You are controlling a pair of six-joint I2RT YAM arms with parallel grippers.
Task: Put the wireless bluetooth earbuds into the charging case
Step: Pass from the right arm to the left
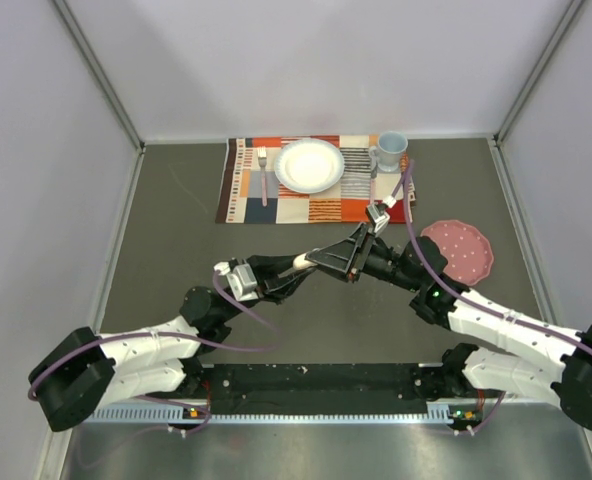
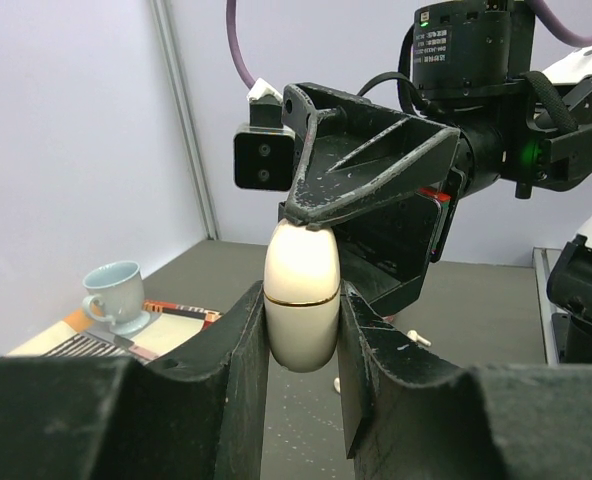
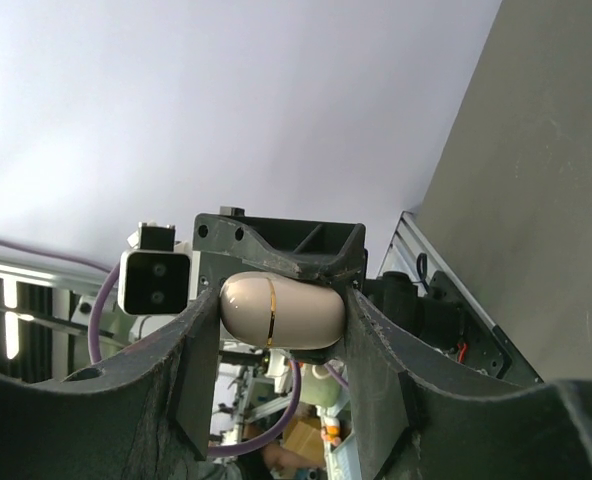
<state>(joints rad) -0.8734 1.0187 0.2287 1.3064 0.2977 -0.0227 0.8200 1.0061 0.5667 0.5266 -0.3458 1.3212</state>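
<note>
The cream charging case, lid shut along a gold seam, hangs above the table with both grippers on it. My left gripper is shut on the sides of its lower half. My right gripper is shut on its two ends, the case lying crosswise between the fingers. From above the two grippers meet mid-table, left gripper and right gripper, with only a sliver of the case showing. Two tiny white earbuds lie on the grey table below; the arms hide them from above.
At the back lies a striped placemat carrying a white plate, a fork and a pale blue cup. A pink dotted disc lies at the right beside the right arm. Walls close in the table on three sides.
</note>
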